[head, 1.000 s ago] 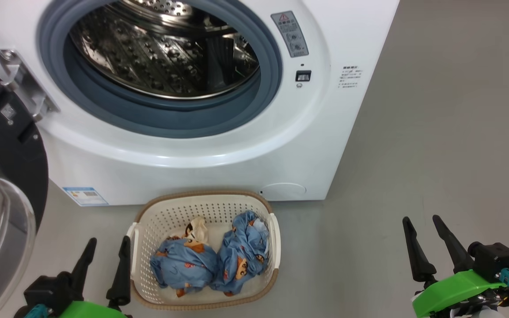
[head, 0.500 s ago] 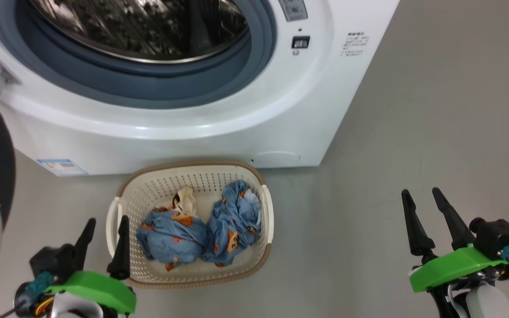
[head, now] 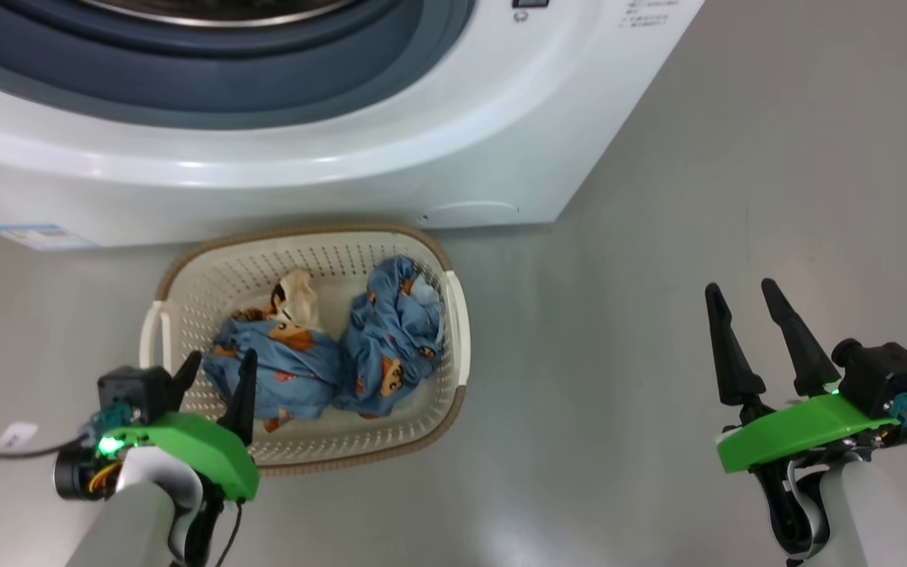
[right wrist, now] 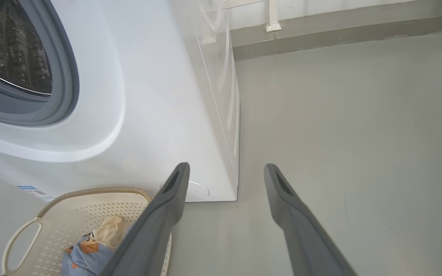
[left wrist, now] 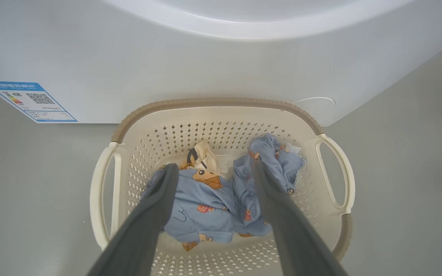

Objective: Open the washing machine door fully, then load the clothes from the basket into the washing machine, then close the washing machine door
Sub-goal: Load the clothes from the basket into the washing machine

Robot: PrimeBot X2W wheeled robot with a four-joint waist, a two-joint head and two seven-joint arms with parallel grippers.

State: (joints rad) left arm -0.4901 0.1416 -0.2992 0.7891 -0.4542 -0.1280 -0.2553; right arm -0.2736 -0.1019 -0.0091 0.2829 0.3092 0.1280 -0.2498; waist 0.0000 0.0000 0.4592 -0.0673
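**A:** What is the left claw doing?

**B:** The left claw [head: 220,364] is spread wide and holds nothing. It hangs over the basket's [head: 304,233] seven o'clock edge, with its fingers [left wrist: 155,207] on either side of the clothes [head: 390,339]. I cannot tell whether the tips touch the cloth.

**A:** And the clothes?

**B:** They are all in the basket: two crumpled blue bundles side by side, with the cream piece [head: 296,293] at their eleven o'clock against the far wall.

**A:** Is anything in the way?

**B:** Nothing lies on top of the clothes. The perforated wall and brown rim ring them, and a white handle sits at nine and at three o'clock.

**A:** What is further out?

**B:** The washing machine [head: 343,181] stands at the basket's twelve o'clock, just beside the rim. Its grey gasket [head: 186,87] is above, a blue label [head: 36,234] is low at ten o'clock, and a round cover [head: 469,211] is at one o'clock.

**A:** And the right claw?

**B:** The right claw [head: 740,290] is also wide and empty. It is well apart at three o'clock, over the grey floor [head: 619,354].
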